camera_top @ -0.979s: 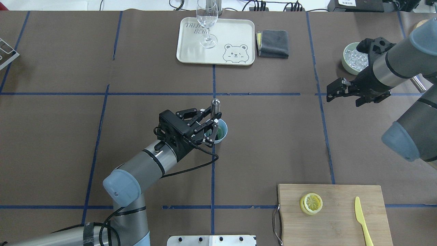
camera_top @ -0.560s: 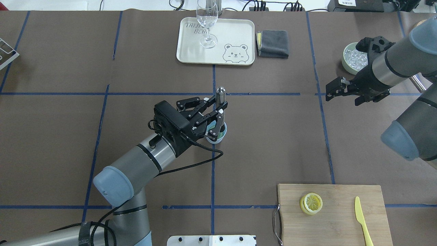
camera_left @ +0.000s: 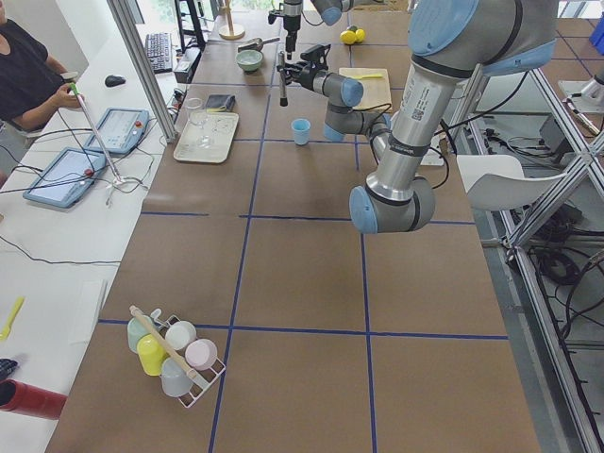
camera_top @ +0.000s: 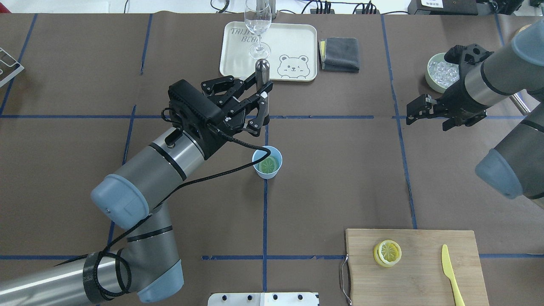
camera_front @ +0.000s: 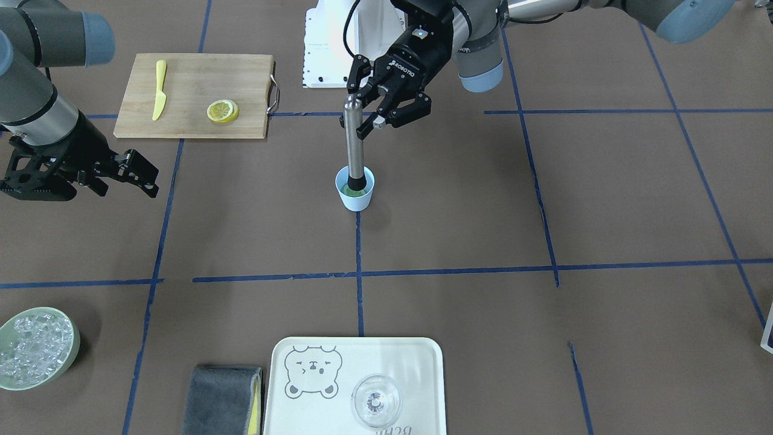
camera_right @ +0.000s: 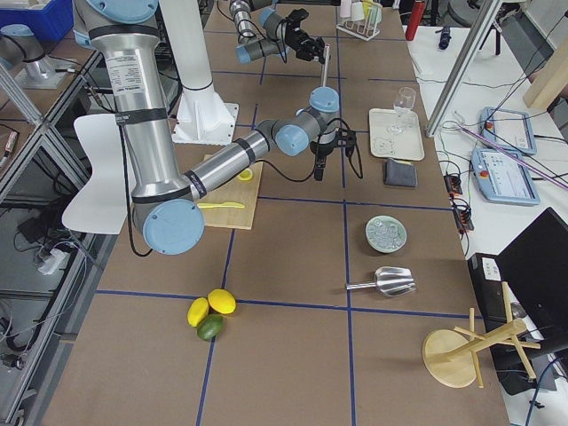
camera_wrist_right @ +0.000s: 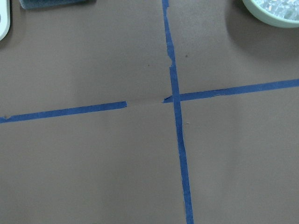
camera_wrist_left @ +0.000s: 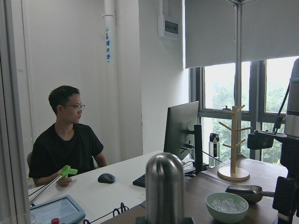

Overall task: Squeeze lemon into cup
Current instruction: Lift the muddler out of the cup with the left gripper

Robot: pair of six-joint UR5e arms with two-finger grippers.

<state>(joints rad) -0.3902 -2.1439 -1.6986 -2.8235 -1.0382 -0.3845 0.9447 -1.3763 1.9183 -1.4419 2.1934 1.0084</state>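
Observation:
The light-blue cup [camera_top: 256, 160] stands mid-table with something green in its bottom; it also shows in the front view [camera_front: 356, 199]. The lemon slice [camera_top: 387, 253] lies stacked on another slice on the wooden cutting board [camera_top: 425, 280], near the front right; in the front view the lemon [camera_front: 223, 111] is at upper left. My left gripper [camera_top: 262, 106] is shut on a steel muddler [camera_top: 262, 72], held upright above and just beyond the cup. My right gripper [camera_top: 415, 111] is open and empty, far right, near the ice bowl.
A slim yellow knife [camera_top: 450, 272] lies on the board. A cream tray [camera_top: 306, 51] with a clear glass [camera_top: 258, 29] and a grey cloth [camera_top: 340, 53] sit at the back. A pale green bowl of ice [camera_top: 442, 72] stands back right.
My left gripper has lifted the muddler out of the cup and moved it up and away toward the tray. The cup's inside now shows. The right arm has barely moved.

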